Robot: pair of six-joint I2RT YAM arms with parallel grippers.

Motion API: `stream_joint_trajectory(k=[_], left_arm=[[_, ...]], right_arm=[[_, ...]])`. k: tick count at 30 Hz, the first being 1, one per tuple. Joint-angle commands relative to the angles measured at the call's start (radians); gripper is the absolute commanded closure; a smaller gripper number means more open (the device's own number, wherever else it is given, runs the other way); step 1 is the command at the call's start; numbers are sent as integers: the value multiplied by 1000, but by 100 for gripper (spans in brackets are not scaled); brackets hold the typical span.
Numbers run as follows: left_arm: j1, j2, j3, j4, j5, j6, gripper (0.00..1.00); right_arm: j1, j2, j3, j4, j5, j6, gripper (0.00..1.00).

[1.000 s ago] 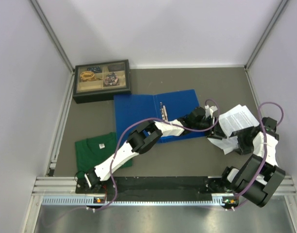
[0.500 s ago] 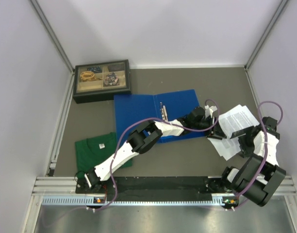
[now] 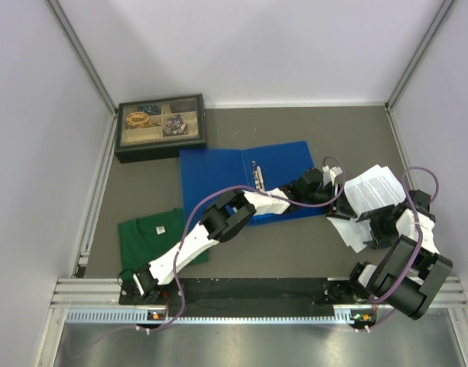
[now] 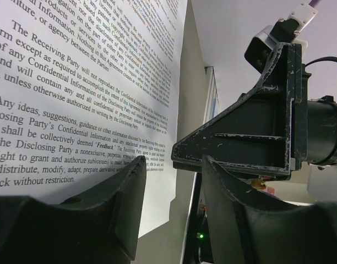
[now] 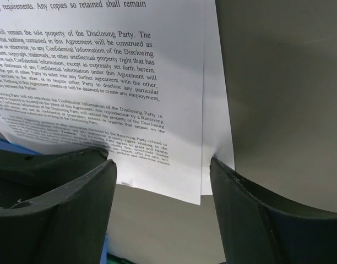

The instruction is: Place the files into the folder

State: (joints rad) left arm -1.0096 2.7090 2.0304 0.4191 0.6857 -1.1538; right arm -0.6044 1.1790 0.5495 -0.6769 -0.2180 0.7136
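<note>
- Now my right gripper (image 3: 369, 221) is tucking in closer to the near edge of the files (image 3: 375, 187), a few thin white paper sheets covered in black print. A second ago its wrist was sitting further out to the right.
- Its fingers are standing wide apart, and in the right wrist view the sheets' bottom corner is lying ahead between them, not pinched.
- My left gripper (image 3: 342, 205) is staying where it was, at the stack's left edge. Its fingers are apart too, with a clear gap and nothing clamped.
- So the files are still lying on the grey table (image 3: 295, 130), just right of the bright blue plastic ring binder folder (image 3: 219, 172), which is lying open with its metal rings showing. By my judgement, no sheet is in it yet.
- I am judging that a grasp is being set up; floppy, fanned-out sheets may slip apart.
- My left arm is stretching across the folder's right half, which could be blocking the way in.
- Well off to the left, a black compartment box of trinkets (image 3: 161, 126) and a green folded shirt (image 3: 161, 237) are sitting out of the path.
</note>
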Motion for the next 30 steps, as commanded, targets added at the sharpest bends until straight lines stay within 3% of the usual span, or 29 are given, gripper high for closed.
stream_joint_trajectory(k=[1, 16, 20, 26, 30], left_arm=[[2, 35, -6, -2, 8, 19, 50], [2, 38, -4, -2, 12, 16, 50], [0, 40, -2, -5, 12, 16, 51], [3, 32, -1, -60, -11, 32, 62], [-3, 0, -4, -182, -69, 91, 67]], right_arm=[[11, 39, -40, 117, -34, 40, 33], [18, 15, -80, 195, -55, 76, 37], [17, -5, -66, 177, 2, 69, 38], [18, 4, -25, 134, 89, 44, 32], [15, 7, 6, 120, 123, 27, 30]])
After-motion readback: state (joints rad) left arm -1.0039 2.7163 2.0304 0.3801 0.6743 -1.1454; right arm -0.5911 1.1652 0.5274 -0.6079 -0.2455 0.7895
